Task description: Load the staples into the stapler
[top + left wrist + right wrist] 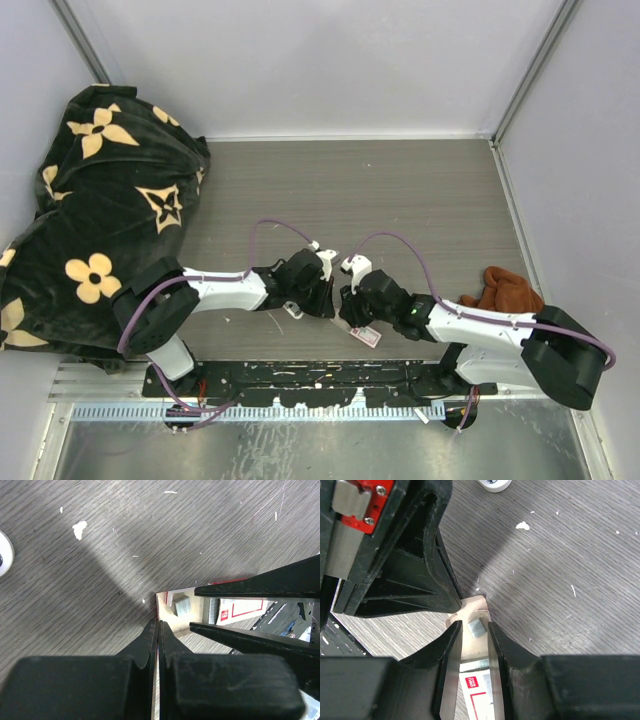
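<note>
Low, both arms angle inward, tips meeting: left gripper [155, 626] pinched shut on the box [472, 609] end, right gripper [472, 628] narrowly astride it — grip unclear.

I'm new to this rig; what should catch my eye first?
The two grippers meet at the near edge of the table: the left gripper pinches the end of the staple box while the right gripper straddles it. A black flower-patterned blanket fills the far left corner.
</note>
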Available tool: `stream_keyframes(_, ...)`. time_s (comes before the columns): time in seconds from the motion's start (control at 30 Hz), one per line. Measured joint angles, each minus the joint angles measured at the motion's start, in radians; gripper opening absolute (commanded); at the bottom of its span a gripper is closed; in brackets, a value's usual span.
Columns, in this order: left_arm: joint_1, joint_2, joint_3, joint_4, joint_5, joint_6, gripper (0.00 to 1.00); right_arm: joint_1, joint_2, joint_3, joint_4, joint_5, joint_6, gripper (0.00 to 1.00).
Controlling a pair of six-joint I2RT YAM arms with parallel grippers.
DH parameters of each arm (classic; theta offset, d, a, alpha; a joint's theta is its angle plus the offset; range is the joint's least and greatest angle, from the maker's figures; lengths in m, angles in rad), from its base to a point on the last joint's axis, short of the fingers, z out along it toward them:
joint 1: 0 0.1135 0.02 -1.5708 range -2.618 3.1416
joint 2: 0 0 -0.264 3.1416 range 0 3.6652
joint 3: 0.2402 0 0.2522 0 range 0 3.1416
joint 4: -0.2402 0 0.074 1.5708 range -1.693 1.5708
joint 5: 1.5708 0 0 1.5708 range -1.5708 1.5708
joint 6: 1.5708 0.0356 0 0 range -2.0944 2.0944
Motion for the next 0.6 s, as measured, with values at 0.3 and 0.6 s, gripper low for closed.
stream_keyframes(0.3, 0.000, 0.002, 0.009, 0.000, 0.003, 0.000, 0.00, 0.000, 0.034, 0.000, 0.008, 0.001, -0.005, 0.33)
stream_keyframes(0.6, 0.000, 0.002, 0.009, 0.000, 0.003, 0.000, 0.00, 0.006, 0.048, 0.000, 0.013, 0.011, -0.011, 0.33)
